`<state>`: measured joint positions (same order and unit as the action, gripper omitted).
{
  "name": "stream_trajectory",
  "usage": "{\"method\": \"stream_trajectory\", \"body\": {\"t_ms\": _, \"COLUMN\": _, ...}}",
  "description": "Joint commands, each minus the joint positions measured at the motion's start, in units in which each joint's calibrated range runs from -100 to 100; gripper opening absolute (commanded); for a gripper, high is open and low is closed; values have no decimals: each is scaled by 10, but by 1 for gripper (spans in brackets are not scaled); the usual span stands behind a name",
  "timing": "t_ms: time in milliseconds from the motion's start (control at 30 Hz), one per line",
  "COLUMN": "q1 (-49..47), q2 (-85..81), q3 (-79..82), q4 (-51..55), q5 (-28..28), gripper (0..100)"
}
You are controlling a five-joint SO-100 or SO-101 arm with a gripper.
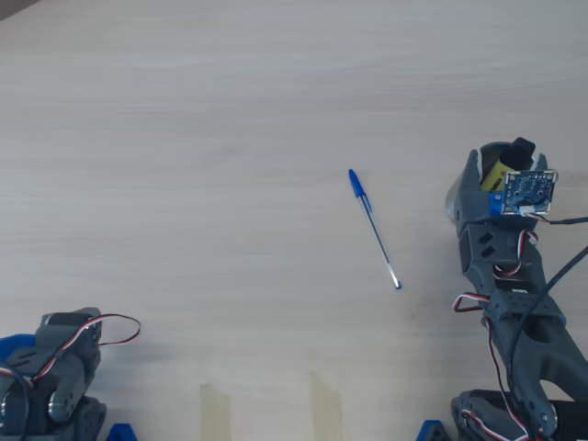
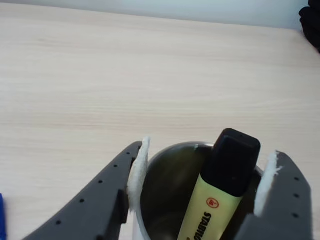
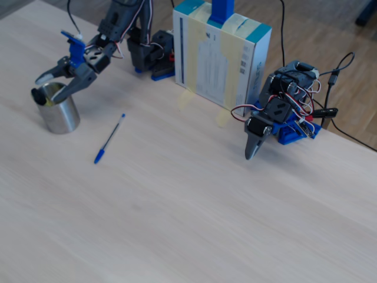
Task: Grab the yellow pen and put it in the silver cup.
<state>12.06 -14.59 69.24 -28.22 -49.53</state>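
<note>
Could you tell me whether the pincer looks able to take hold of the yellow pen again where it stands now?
Probably yes: the open pincer straddles the silver cup, and the yellow pen's black cap rises above the rim, uncovered.

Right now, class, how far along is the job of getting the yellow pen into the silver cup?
Nearly finished. Done: the yellow pen stands in the silver cup, black cap up, leaning on the rim. In hand: nothing; the pincer is open, straddling the cup. Left: only backing the arm away. The blue pen lies untouched.
</note>
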Motion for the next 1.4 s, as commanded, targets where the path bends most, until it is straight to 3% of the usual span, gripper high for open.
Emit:
{"method": "stream_trajectory", "body": {"t_ms": 0, "q1": -1, "q2": -22, "q3": -7, "q4": -4, "q5": 4, "gripper": 36}}
{"method": "stream_trajectory", "body": {"t_ms": 467, "q1": -10, "q2": -44, "q3": 0, "q4": 2, "q5": 1, "gripper": 36}}
{"method": "stream_trajectory", "body": {"t_ms": 1367, "q1": -125, "q2": -496, "q3": 183, "q4": 310, "q5": -1, "gripper": 36}}
